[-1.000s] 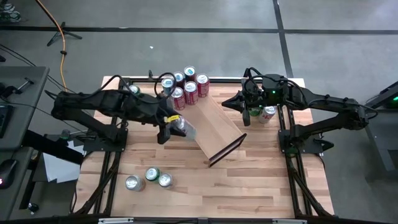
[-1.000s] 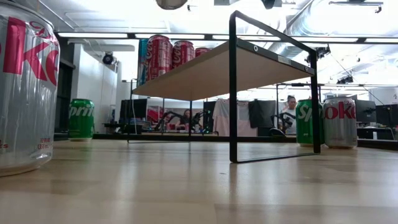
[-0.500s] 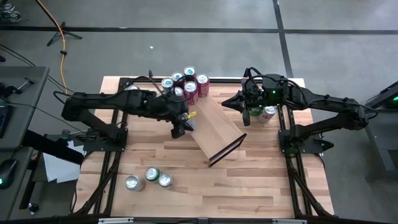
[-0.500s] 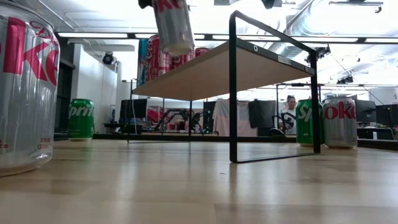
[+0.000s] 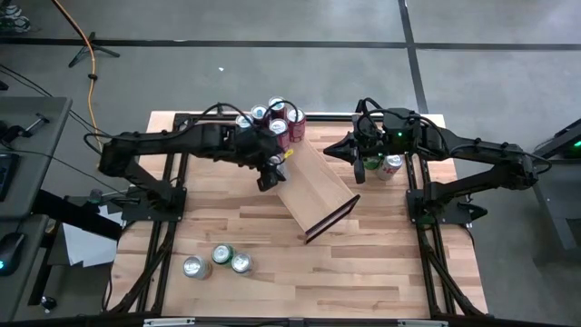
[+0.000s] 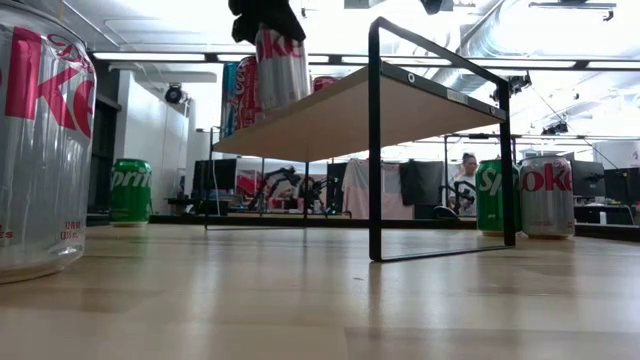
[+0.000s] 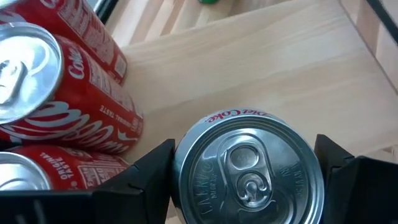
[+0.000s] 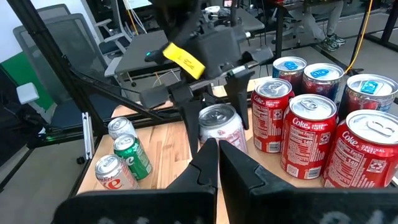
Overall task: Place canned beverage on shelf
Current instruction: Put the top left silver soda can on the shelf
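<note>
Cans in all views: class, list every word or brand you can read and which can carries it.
"Diet Coke": rim of the silver can held by the left gripper.
"Coca-Cola": red cans on the shelf.
"Coke": red can.
"Sprit": green can.
Smaller print: unreadable.

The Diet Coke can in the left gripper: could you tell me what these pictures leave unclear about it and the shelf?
- Can's base: whether the Diet Coke can touches the shelf is hidden; in the low view the plank's edge covers it.
- Left gripper: the high view's arm hides the can.
- Red cans: the rear ones overlap, so their count is unsure.
- Right gripper: parked shut, to the right of the shelf.
</note>
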